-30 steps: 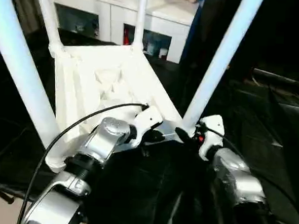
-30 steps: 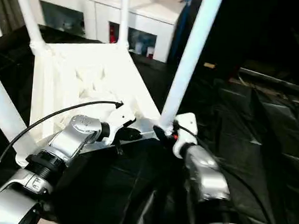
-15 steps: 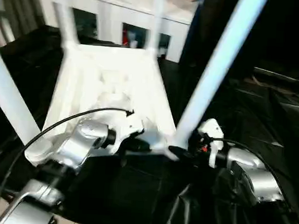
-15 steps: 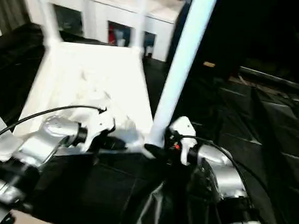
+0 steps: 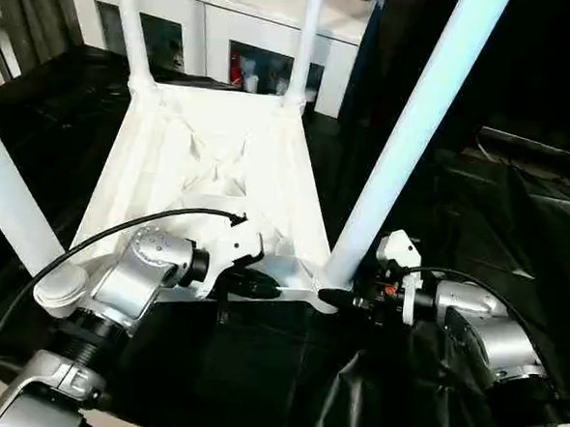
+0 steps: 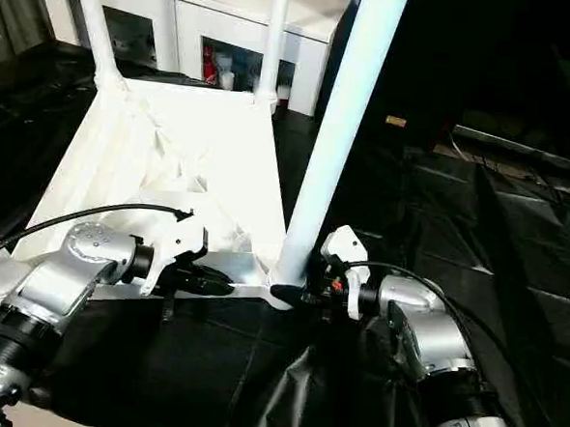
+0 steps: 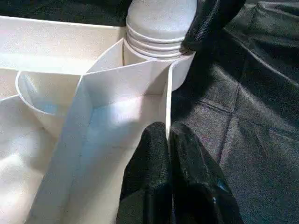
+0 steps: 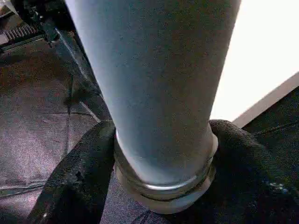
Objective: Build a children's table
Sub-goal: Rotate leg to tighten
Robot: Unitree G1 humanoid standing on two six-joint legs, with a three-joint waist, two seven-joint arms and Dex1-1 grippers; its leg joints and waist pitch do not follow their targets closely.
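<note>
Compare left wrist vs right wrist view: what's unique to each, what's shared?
Left wrist: left hand shut, pinching the tabletop by its thin rim wall. Right wrist: right hand seen close up, clasping the leg at its base from both sides. Shared: that leg's base, a right hand finger on it, and the black sheet underneath.

- The children's table [image 5: 220, 161] lies upside down on black sheeting [image 5: 517, 218], four legs pointing up.
- The left gripper [image 5: 261, 288] pinches the table's near edge.
- The right gripper [image 5: 343, 296] clasps the base of the near right leg [image 5: 410, 144].
- A white cabinet [image 5: 237, 46] stands beyond the table.
</note>
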